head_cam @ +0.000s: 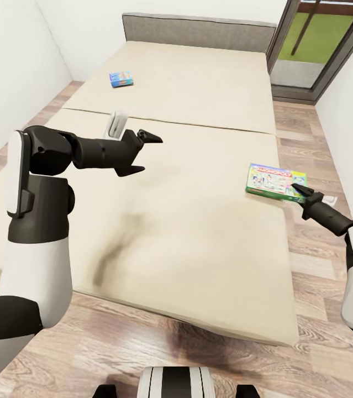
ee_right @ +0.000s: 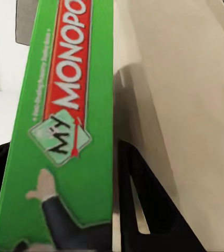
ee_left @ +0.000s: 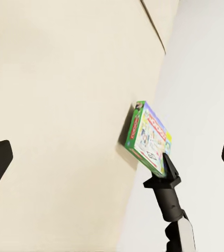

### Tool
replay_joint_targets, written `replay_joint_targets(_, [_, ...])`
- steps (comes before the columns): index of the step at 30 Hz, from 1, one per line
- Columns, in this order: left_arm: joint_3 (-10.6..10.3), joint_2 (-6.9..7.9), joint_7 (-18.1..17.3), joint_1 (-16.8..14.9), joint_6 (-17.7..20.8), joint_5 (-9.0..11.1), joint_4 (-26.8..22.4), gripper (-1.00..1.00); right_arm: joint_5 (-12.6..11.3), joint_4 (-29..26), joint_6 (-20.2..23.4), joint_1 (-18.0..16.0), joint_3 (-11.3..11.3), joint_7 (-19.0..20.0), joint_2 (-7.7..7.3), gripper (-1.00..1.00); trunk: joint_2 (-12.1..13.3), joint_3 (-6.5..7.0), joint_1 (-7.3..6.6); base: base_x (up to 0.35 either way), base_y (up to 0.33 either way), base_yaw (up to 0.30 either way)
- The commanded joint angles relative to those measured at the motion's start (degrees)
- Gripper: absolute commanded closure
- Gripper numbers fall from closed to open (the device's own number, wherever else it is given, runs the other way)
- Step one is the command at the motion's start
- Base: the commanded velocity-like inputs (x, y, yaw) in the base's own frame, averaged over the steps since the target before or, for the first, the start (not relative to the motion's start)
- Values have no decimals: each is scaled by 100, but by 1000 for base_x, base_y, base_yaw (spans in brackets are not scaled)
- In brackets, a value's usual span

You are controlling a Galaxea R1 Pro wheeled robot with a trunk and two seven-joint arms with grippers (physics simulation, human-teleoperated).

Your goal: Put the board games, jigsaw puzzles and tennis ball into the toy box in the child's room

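While the right gripper [head_cam: 299,190] straddled the near edge of the Monopoly box [head_cam: 275,181] at the bed's [head_cam: 198,232] right side, its jaws pinched only a corner of the box, holding it tilted off the bed; closing squarely and deep on that edge before lifting would likely stop it swinging. The left gripper [head_cam: 143,150] hung wide open over the mattress. The blue game [head_cam: 121,79] lay near the headboard

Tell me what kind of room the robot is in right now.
Most likely a bedroom: a wide beige bed with a grey headboard takes up the middle, on a wood plank floor. Two board games, a green one in the right gripper and a blue one on the bed, are in view.
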Motion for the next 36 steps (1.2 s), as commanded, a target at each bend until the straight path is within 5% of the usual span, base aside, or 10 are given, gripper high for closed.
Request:
replay_joint_targets(1, [7,-3,59,-5,38,43,-2,-100,37,2,19,-5,-18,18,1,100,-1,-3,0,0,0,0])
replay_joint_targets(15, [-6,-3,53,38,38,41,-1,-100,32,-257,45,10,-25,18,-1,100,-1,-3,0,0,0,0])
replay_joint_targets(16, [-555,-6,-56,1352,50,-419,-39,-100,47,-2398,68,1128,502,157,-21,100,-1,-3,0,0,0,0])
replay_joint_targets(22, [-722,-12,-175,1662,54,-441,-52,-100,47,-3088,70,1619,574,176,-6,100,-1,-3,0,0,0,0])
replay_joint_targets(36, [-999,-100,-412,2248,54,-456,-81,-100,48,-3602,66,2169,610,246,3,100,-1,-3,0,0,0,0])
